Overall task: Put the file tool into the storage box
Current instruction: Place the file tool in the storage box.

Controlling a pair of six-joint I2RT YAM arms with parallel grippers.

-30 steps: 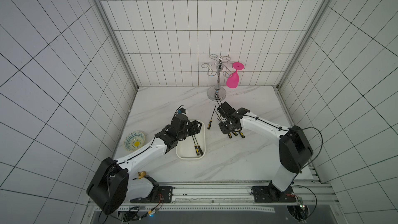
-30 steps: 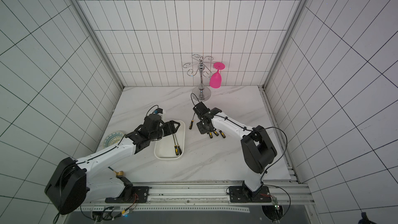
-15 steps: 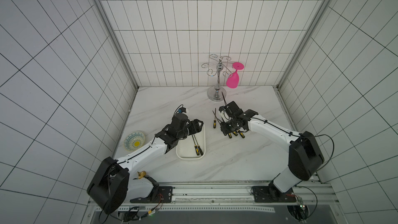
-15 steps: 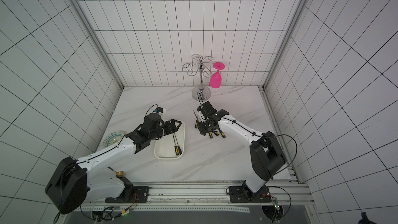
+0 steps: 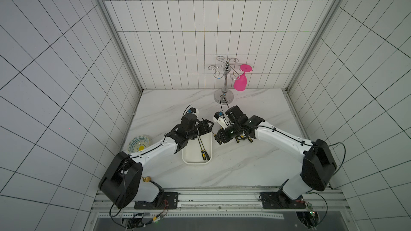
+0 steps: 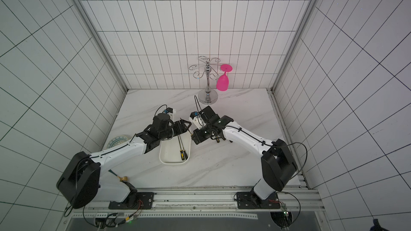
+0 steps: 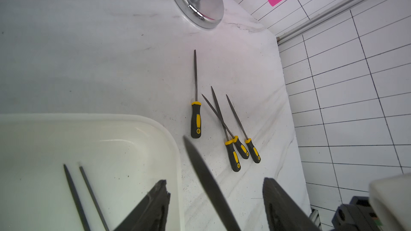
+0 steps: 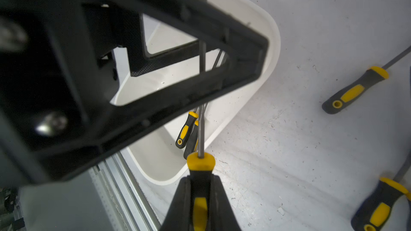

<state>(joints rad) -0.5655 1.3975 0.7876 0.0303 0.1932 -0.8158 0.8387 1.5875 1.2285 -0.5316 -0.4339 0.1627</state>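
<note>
The white storage box [image 5: 195, 162] [image 6: 173, 162] lies mid-table with two black-and-yellow files [image 5: 203, 151] inside. My right gripper [image 8: 200, 178] is shut on the handle of another file tool [image 8: 201, 161], just off the box's far right corner in both top views. Its dark blade [image 7: 200, 165] runs between the fingers of my left gripper [image 7: 214, 183]. That gripper is open, with a gap on each side of the blade, and hovers over the box's far end [image 5: 208, 127]. The box rim [image 7: 89, 117] shows beside one finger.
Several more files [image 7: 196, 118] [image 7: 235, 152] lie on the marble right of the box, mostly under my right arm [image 5: 243, 140]. A chrome glass rack [image 5: 224, 85] with a pink glass [image 5: 241, 82] stands at the back. A patterned dish [image 5: 139, 146] sits at the left wall.
My right gripper has lifted a file off the table and carried it left to the box's far corner. The blade now lies between my left gripper's jaws, which are still open.
</note>
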